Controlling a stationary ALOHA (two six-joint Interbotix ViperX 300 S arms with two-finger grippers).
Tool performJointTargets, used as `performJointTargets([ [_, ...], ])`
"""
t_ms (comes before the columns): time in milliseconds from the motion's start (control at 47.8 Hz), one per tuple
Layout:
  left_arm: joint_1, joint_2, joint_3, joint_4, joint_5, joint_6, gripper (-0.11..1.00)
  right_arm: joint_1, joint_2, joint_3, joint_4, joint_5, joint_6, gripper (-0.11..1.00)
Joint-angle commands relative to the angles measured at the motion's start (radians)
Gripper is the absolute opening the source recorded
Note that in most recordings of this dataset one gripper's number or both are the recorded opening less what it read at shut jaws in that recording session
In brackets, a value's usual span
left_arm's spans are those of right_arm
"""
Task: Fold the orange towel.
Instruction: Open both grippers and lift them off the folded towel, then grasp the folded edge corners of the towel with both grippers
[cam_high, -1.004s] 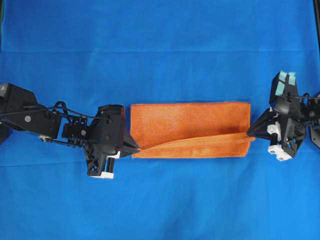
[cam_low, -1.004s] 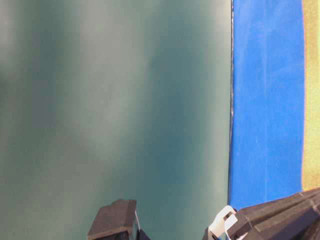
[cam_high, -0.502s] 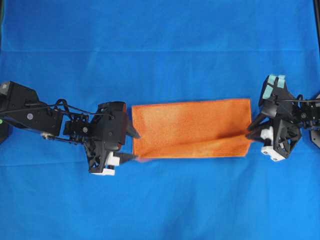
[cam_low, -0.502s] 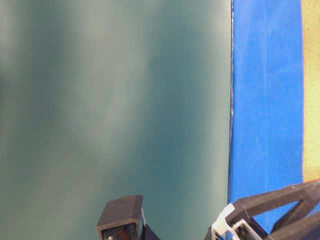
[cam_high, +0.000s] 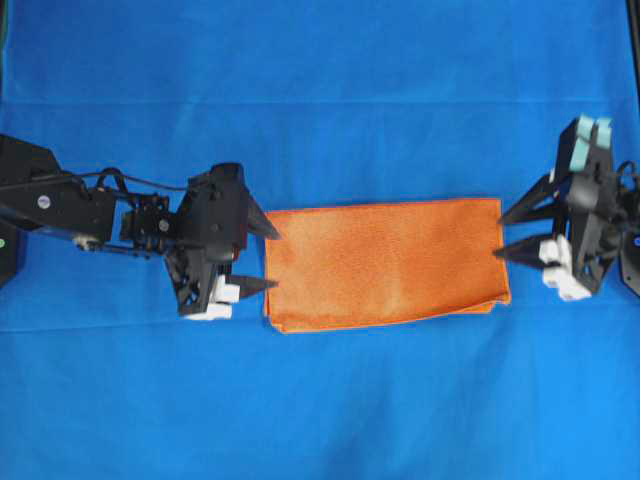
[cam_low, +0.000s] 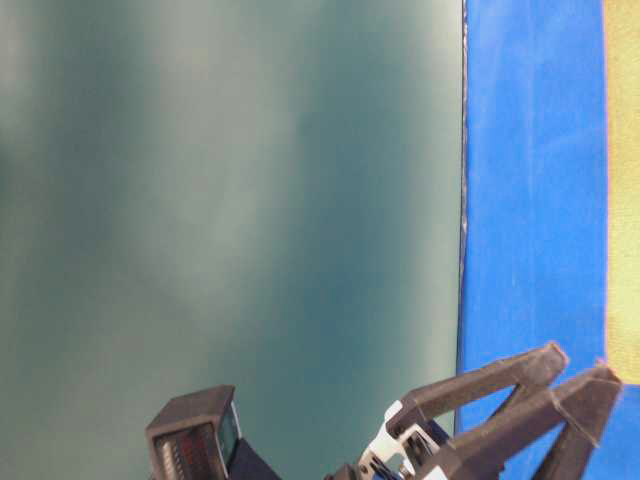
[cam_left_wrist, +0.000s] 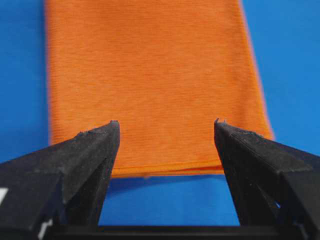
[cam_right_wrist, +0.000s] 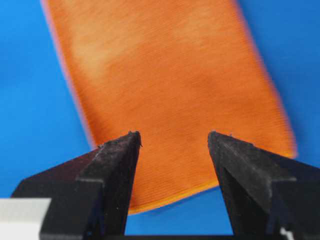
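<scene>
orange towel (cam_high: 385, 262): it lies flat on the blue cloth (cam_high: 320, 400), near the middle, as a long rectangle between the two arms. it looks folded in half one time, because a second layer shows along the near long edge.
left gripper (cam_high: 268, 256): jaws spread wide, nothing between them. the tips are just beside the left short end of the towel, not touching it.
right gripper (cam_high: 511, 234): jaws also spread wide and empty, just beside the right short end.
layers: at the right near corner the under layer comes out a little past the top one, so the edges are not exactly together.
risk, next grasp: if a jaw closes only on the top layer, the fold may open again when the arm lifts.
risk, dragging: the cloth is light and fuzzy. a fingertip that slides on it can push it and make wrinkles.
risk, uneven fold: i judge that a second fold would carry the small offset further, and the result becomes crooked.
risk, two arms: if one arm lifts faster than the other, the towel can twist.
</scene>
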Motion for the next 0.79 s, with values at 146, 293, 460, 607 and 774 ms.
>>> performJointTargets([
  [146, 0.057, -0.009, -0.012, 0.002, 0.002, 0.003, 0.69, -0.112, 0.097, -0.028, -0.064, 0.005, 0.000, 0.61],
  [293, 0.080, 0.040, -0.023, 0.002, 0.002, 0.003, 0.69, -0.137, 0.202, -0.049, -0.098, -0.011, 0.000, 0.61],
  [460, 0.112, 0.115, -0.043, 0.002, -0.006, 0.005, 0.69, -0.187, 0.322, -0.064, -0.129, -0.071, 0.000, 0.61],
  [607, 0.143, 0.181, -0.055, 0.002, -0.015, 0.005, 0.69, -0.209, 0.408, -0.069, -0.143, -0.135, 0.000, 0.61],
  [774, 0.152, 0.199, -0.054, 0.002, -0.015, 0.003, 0.69, -0.207, 0.428, -0.075, -0.141, -0.138, 0.003, 0.61],
])
